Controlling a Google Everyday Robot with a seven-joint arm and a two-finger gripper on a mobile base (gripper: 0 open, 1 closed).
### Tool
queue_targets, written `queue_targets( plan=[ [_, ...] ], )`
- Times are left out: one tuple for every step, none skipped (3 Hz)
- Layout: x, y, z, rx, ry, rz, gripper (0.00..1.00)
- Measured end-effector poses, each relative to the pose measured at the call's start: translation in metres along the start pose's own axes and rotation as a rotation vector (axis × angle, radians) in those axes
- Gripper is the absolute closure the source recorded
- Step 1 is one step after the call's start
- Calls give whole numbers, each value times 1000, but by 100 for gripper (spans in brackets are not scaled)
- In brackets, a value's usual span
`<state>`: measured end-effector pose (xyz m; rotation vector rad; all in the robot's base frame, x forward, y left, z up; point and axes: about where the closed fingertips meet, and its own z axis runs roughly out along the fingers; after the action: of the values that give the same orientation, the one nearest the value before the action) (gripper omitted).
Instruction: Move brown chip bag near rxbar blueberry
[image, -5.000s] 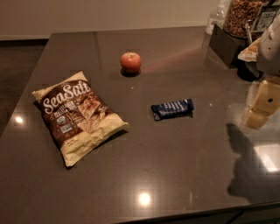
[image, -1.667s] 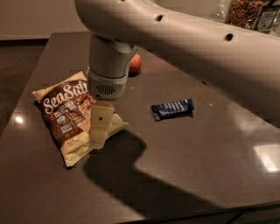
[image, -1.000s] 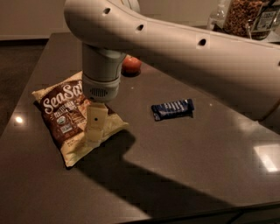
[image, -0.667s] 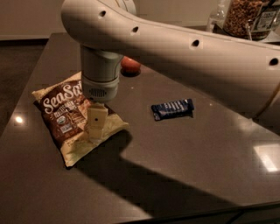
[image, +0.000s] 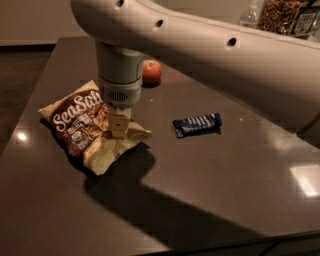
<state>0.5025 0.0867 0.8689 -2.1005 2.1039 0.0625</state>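
The brown chip bag (image: 80, 122) lies bunched up on the left part of the dark table (image: 210, 185), with white "Sea Salt" script and cream edges. The rxbar blueberry (image: 197, 124), a small dark-blue wrapper, lies to the bag's right with a clear gap between them. My gripper (image: 118, 126) hangs straight down from the thick white arm (image: 200, 45) and sits on or just above the bag's right half. The arm hides part of the bag's upper right corner.
A red apple (image: 151, 70) sits behind the bag, partly behind the arm. Jars of snacks (image: 280, 15) stand at the back right corner. The table's front edge runs along the bottom right, and the left edge is close to the bag.
The arm has swung in from the right side across the table. Over the last second the gripper has shifted a little right over the bag. The bag has bunched up toward the gripper, and the bar has not moved.
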Motion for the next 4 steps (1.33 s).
queue_targets(
  plan=[
    [8, -5, -14, 20, 6, 8, 95],
    [27, -14, -32, 49, 26, 37, 100],
    [50, -21, -44, 65, 50, 62, 100],
    [73, -28, -49, 72, 73, 76, 100]
  ],
)
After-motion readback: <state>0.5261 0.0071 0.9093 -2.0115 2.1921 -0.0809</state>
